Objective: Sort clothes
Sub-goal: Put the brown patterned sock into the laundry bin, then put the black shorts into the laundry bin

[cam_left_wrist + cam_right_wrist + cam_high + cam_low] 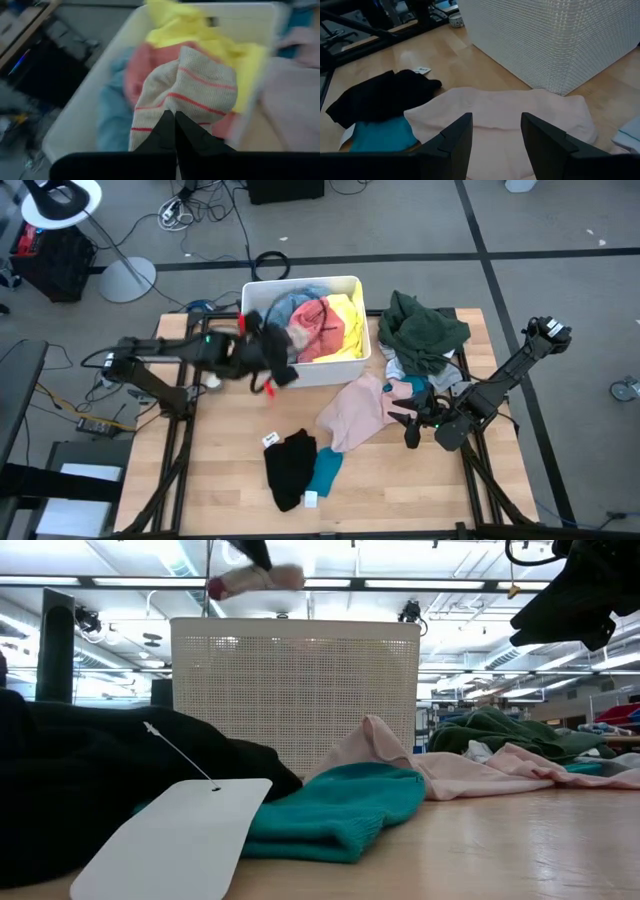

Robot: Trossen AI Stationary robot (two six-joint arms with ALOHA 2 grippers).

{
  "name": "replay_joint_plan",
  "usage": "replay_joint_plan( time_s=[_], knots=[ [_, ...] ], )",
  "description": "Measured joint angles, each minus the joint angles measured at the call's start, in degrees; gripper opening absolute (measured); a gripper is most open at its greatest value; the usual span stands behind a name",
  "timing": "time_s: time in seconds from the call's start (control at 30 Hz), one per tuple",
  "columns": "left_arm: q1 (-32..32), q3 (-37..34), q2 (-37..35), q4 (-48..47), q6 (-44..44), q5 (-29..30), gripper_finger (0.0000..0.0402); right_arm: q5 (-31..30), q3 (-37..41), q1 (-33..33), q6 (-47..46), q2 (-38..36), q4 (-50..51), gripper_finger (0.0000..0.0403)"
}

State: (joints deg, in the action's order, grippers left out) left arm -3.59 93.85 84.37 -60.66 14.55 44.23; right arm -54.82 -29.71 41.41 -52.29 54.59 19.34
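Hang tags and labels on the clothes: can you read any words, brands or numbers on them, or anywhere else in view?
No text is readable anywhere.
White hang tag on the black garment, low view: its facing side shows blank.
Small white tags by the black garment and by the teal garment, high view: too small to read.
White bin: plain mesh wall, no label showing.

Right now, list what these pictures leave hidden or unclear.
- Bin bottom: covered by the piled clothes, high view.
- Striped cloth: its garment type; blurred, bunched in the shut left hand.
- Tag: print faces away, low view.
- Dark green garment: hides what lies beneath.
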Motion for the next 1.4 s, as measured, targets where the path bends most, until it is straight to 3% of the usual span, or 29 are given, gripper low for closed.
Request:
replay_joint_plan(
  time_s=[0.2,0.37,0.53,0.67,0.83,1.17,1.4],
  knots=[
    [12.66,-0.41,-0.05,0.74,-3.34,-5.35,0.0003,0.00,0.00,0.02,-0.02,0.00,-0.18,0.0171],
    [21.07,-0.67,0.06,1.10,-2.47,-11.01,0.0032,0.63,0.00,0.02,-0.02,0.00,-0.25,0.0171],
    [25.95,-0.67,0.06,1.16,-2.31,-23.05,0.0090,0.65,0.00,0.02,0.41,0.00,-0.25,0.0171],
    [26.49,-0.67,0.06,0.84,-2.30,-25.89,0.0124,0.67,0.00,0.02,0.76,0.00,-0.38,0.0171],
    [20.41,-0.69,0.06,-0.24,-2.43,-26.56,0.0131,0.69,0.00,0.02,0.90,0.00,-0.40,0.0171],
    [-0.91,-1.48,0.22,0.56,3.85,-21.43,0.0131,0.74,0.00,0.02,1.09,0.00,-0.42,0.0171],
    [-11.89,-9.27,0.34,5.56,11.54,-18.41,0.0131,0.76,0.00,0.02,0.92,0.00,-1.07,0.0171]
  ],
)
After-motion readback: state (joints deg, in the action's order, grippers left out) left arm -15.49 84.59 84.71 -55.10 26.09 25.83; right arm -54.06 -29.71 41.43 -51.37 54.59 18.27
